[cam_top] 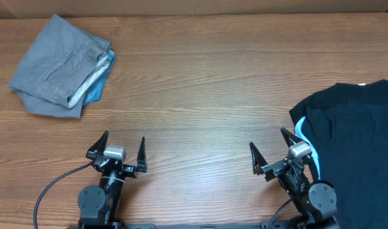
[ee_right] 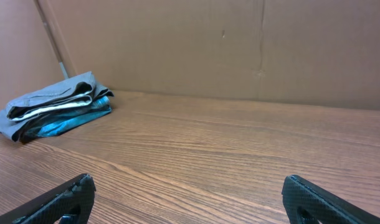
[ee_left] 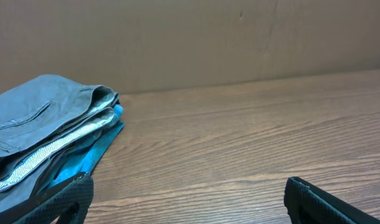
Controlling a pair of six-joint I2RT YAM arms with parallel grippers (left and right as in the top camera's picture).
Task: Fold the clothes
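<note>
The grey-khaki shorts (cam_top: 57, 63) lie folded at the far left of the table, on top of a blue garment whose edge shows under them. They also show in the left wrist view (ee_left: 34, 124) and in the right wrist view (ee_right: 53, 102). My left gripper (cam_top: 123, 147) is open and empty near the front edge, well short of the shorts; its fingers frame bare wood in the left wrist view (ee_left: 190, 196). My right gripper (cam_top: 269, 149) is open and empty at the front right; it also shows in the right wrist view (ee_right: 190, 193).
A dark navy garment with a light blue edge (cam_top: 353, 133) lies at the right edge, beside my right gripper. A brown cardboard wall (ee_right: 240, 43) closes the far side of the wooden table (cam_top: 200, 95).
</note>
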